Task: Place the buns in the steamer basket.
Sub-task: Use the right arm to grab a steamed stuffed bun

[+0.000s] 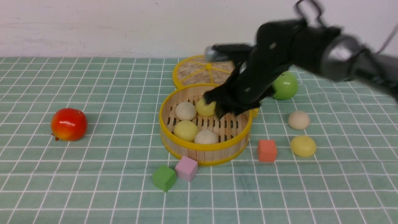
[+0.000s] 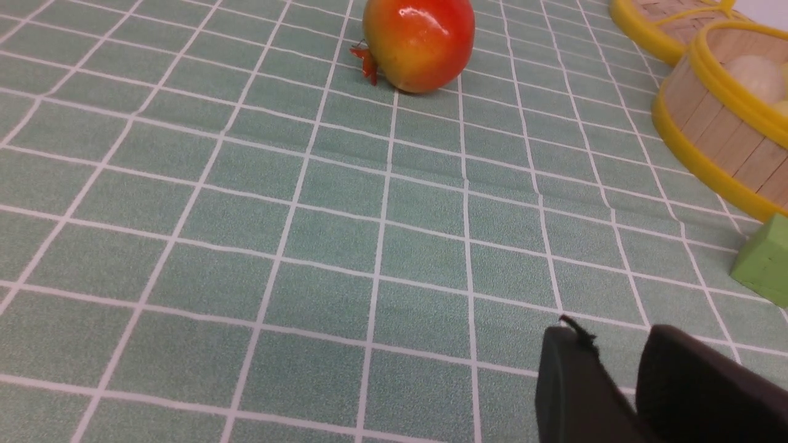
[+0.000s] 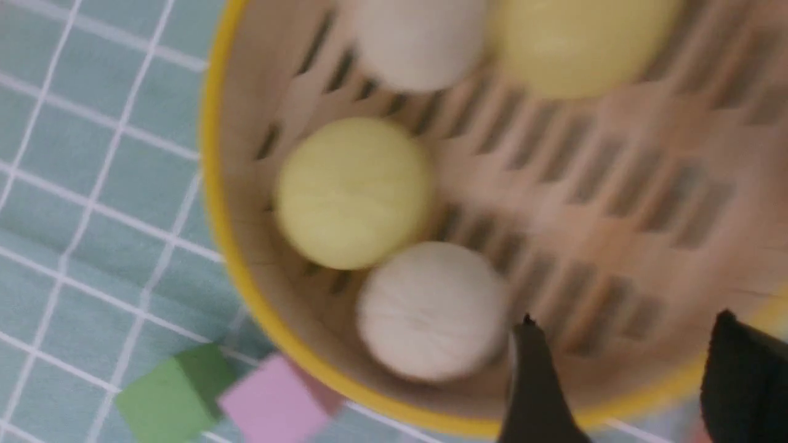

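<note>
I seem to be at a lab test bench: green checked tablecloth (image 1: 93, 186) before me, bare white wall (image 1: 93, 25) behind, a plastic-looking red pomegranate (image 1: 68, 124) and coloured cubes (image 1: 186, 168) as props.

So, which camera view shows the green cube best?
The front view: the green cube lies whole and sharp beside the pink cube, in front of the steamer basket. The left wrist view catches only part of it at the picture's edge; the right wrist view shows it blurred.

No legible text, label, brand, number or sign on anything in view.
</note>
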Motion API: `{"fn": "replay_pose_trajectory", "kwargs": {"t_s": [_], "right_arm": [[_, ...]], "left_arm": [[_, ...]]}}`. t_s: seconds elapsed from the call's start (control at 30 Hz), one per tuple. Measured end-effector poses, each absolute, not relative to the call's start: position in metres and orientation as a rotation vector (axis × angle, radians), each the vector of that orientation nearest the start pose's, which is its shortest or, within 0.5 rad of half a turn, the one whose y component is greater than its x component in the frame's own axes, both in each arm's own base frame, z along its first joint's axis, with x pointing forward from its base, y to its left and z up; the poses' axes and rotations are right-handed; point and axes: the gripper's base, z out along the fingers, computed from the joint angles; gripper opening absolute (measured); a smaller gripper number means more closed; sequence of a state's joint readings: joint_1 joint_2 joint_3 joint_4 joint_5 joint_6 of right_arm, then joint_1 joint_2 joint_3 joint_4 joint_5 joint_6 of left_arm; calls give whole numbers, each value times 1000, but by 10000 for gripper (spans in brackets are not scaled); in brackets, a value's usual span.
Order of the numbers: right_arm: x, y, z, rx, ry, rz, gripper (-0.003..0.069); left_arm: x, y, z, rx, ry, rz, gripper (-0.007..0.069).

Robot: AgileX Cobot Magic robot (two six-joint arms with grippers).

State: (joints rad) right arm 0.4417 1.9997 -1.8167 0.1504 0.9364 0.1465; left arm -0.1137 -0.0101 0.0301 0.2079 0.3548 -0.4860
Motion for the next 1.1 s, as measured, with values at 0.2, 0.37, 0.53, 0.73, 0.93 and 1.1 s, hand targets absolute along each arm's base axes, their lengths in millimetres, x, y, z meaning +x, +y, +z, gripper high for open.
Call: {"fn": "replay_pose_trajectory", "kwargs": {"t_s": [0.2, 0.37, 0.53, 0.73, 0.93, 1.1], "right_arm": [[399, 124, 322, -114, 2689, 200, 358], [399, 76, 301, 103, 2775, 95, 266], [396, 71, 266, 192, 2810, 139, 188], [400, 76, 249, 189, 2730, 186, 202], [408, 77, 226, 199, 2744, 182, 267], [411, 77, 216, 190, 2766, 158, 272]], "left_arm": [[54, 1, 172, -213, 1844, -214, 164], [54, 1, 172, -213, 1844, -214, 164], [54, 1, 172, -213, 1844, -214, 164], [54, 1, 172, -213, 1844, -214, 164], [54, 1, 172, -213, 1844, -214, 164], [54, 1, 172, -213, 1844, -214, 165]]}}
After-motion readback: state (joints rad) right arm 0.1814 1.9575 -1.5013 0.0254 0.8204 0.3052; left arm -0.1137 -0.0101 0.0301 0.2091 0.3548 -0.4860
